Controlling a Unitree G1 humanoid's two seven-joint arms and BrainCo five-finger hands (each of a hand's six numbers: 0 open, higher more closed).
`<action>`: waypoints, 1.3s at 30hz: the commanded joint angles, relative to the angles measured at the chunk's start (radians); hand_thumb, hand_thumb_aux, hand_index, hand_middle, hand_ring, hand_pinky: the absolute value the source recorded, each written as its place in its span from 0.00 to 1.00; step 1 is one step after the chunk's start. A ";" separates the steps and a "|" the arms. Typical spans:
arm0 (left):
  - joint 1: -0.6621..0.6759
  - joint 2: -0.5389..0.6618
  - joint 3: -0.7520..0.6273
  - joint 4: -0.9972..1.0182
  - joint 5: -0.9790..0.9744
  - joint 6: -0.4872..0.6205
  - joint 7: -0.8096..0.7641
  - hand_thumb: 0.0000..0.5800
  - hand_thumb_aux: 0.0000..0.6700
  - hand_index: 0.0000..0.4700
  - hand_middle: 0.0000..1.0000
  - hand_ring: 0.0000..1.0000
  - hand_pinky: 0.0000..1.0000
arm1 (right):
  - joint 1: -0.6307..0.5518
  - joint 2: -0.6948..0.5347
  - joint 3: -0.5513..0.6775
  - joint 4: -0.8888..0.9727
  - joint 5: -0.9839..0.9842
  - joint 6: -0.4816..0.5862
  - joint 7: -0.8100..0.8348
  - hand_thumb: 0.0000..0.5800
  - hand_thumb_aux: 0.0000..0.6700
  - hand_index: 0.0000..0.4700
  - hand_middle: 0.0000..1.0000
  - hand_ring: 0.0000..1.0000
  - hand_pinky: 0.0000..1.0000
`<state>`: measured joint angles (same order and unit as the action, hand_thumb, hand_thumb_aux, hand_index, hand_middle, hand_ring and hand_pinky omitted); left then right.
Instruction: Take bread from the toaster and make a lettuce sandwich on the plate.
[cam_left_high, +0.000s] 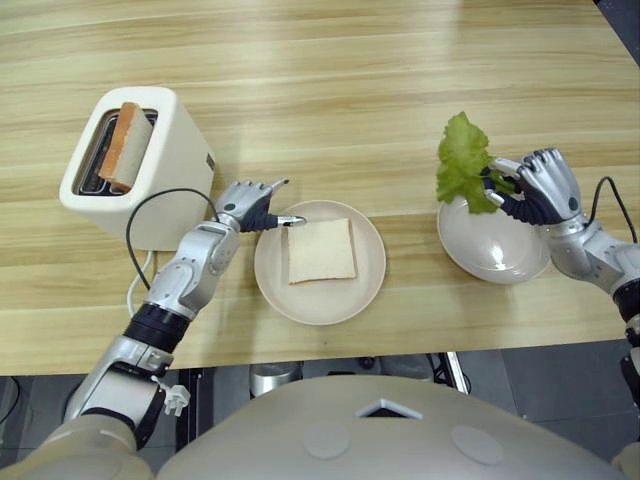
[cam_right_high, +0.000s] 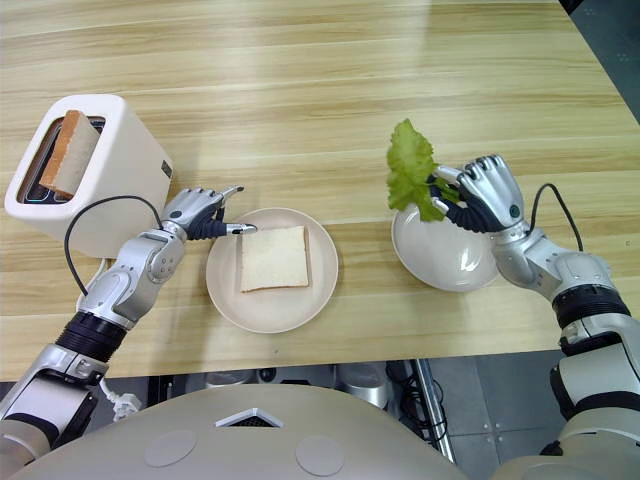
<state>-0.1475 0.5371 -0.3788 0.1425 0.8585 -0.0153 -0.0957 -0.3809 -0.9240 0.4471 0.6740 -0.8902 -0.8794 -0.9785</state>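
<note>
While the light plank surface (cam_left_high: 400, 80) carries everything, dark floor (cam_left_high: 540, 370) past its near edge, one bread slice (cam_left_high: 320, 251) lies flat on the plate (cam_left_high: 365, 290); second slice (cam_left_high: 125, 145) stands in the toaster (cam_left_high: 175, 150). Left hand (cam_left_high: 250, 207) empty, uncurled at plate rim; right hand (cam_left_high: 540, 187) grips lettuce (cam_left_high: 463, 160) above bowl (cam_left_high: 490, 255).

Bright, even light from above covers the tabletop (cam_left_high: 400, 80), and the pale wood carries a mild sheen toward its far side. Shadows are short and soft: a thin dark line under the near rim of the plate (cam_left_high: 320, 316) and a dim band at the foot of the toaster (cam_left_high: 175, 140). A small highlight glints inside the bowl (cam_left_high: 497, 262).
</note>
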 joint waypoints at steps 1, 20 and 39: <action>-0.005 0.015 0.045 -0.073 -0.021 0.003 0.002 0.00 0.00 0.00 1.00 1.00 1.00 | 0.012 0.027 -0.032 -0.156 0.032 -0.012 0.115 1.00 1.00 0.98 1.00 1.00 1.00; 0.094 -0.008 0.452 -0.601 -0.148 0.007 0.097 0.00 0.00 0.00 1.00 1.00 1.00 | -0.087 0.477 0.106 0.050 0.270 -0.190 0.720 1.00 1.00 0.98 1.00 1.00 1.00; 0.225 0.107 0.651 -0.249 -0.082 0.176 0.120 0.00 0.00 0.00 1.00 1.00 1.00 | -0.200 0.623 0.059 0.361 0.366 -0.189 0.947 1.00 1.00 0.98 1.00 1.00 1.00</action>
<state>0.0651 0.6266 0.2903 -0.1334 0.7561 0.1412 0.0305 -0.5686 -0.3014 0.5207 1.0142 -0.5217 -1.0809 -0.0271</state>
